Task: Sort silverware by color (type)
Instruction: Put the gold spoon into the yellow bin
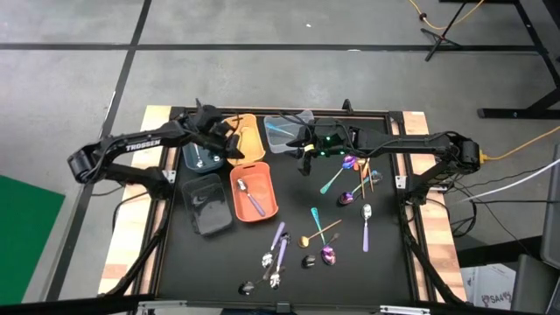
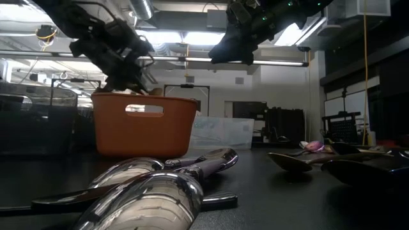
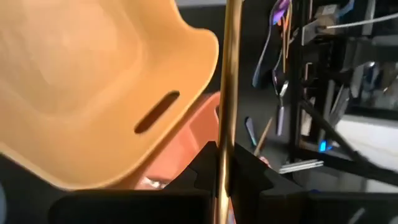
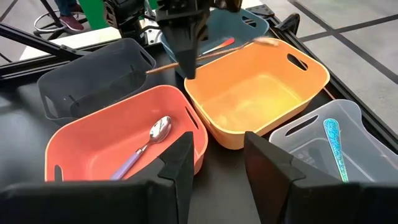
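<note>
Left gripper (image 4: 186,46) clamps gold utensil (image 3: 230,93) mid-handle above yellow bin (image 4: 261,99). Right gripper (image 4: 214,165) hovers empty, fingers apart, beside bins. Loose cutlery (image 1: 319,236) lies right, on mat. Light, rigid, slippery; grip handle.

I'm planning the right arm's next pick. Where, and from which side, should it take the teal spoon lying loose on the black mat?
Take the teal spoon at mid-handle, straight down from above, with the fingers across the handle. It lies flat and diagonal on the mat, so no side offers an edge. The middle has bare mat on both sides. The open right hand looks nearest.
</note>
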Robot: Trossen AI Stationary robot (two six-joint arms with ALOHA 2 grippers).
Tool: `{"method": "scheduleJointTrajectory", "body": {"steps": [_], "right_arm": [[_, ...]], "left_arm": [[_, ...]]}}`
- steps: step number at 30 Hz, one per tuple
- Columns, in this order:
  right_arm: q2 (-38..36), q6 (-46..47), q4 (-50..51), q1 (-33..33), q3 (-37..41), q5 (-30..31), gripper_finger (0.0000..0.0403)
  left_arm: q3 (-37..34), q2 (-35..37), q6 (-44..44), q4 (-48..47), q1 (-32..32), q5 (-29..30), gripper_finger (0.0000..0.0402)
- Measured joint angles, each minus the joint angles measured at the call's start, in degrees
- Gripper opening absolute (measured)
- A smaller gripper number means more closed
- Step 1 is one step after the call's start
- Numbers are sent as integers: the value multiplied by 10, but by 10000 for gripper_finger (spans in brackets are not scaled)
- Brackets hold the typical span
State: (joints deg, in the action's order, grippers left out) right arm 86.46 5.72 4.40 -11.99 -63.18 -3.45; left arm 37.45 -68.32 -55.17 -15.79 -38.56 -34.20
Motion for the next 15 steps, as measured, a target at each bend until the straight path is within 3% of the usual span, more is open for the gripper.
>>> {"method": "scheduleJointTrajectory", "body": {"steps": [15], "right_arm": [[0,0,0,0,0,-1,128]], "left_arm": [[0,-19,-28,-15,-35,29,42]]}}
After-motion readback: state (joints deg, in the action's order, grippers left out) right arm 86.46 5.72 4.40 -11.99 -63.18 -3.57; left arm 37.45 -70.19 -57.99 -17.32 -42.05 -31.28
